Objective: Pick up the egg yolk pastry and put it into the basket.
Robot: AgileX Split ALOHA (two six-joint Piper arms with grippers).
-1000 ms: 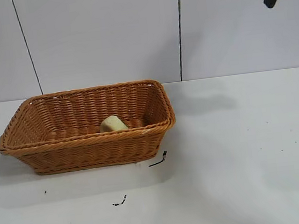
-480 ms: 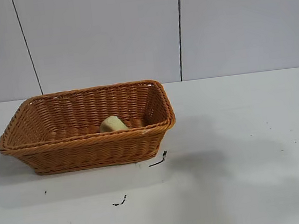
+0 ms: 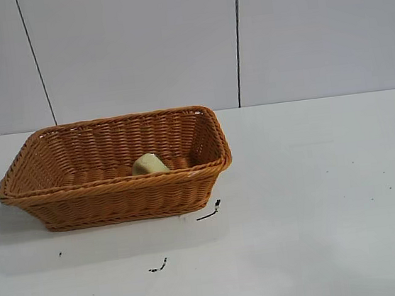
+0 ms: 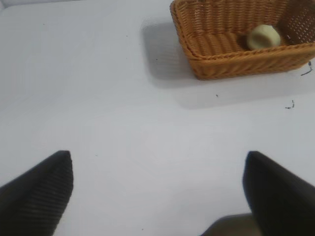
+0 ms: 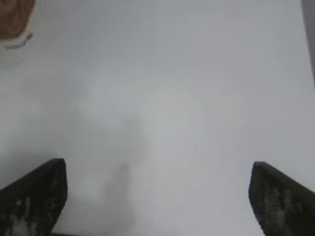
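The orange-brown wicker basket (image 3: 114,168) stands on the white table at the left. The pale yellow egg yolk pastry (image 3: 149,164) lies inside it, near its front wall. Both also show in the left wrist view, the basket (image 4: 231,59) far off with the pastry (image 4: 263,37) in it. My left gripper (image 4: 158,191) is open and empty over bare table, well away from the basket. My right gripper (image 5: 157,196) is open and empty over bare table; a brown corner of the basket (image 5: 15,17) shows far off. Neither gripper shows in the exterior view.
Small black marks (image 3: 210,211) lie on the table in front of the basket, with another one (image 3: 158,266) nearer the front edge. A white panelled wall stands behind the table.
The right arm's dark tip at the upper right of the exterior view has left the picture. Its shadow on the table has faded. The basket and pastry have not moved.
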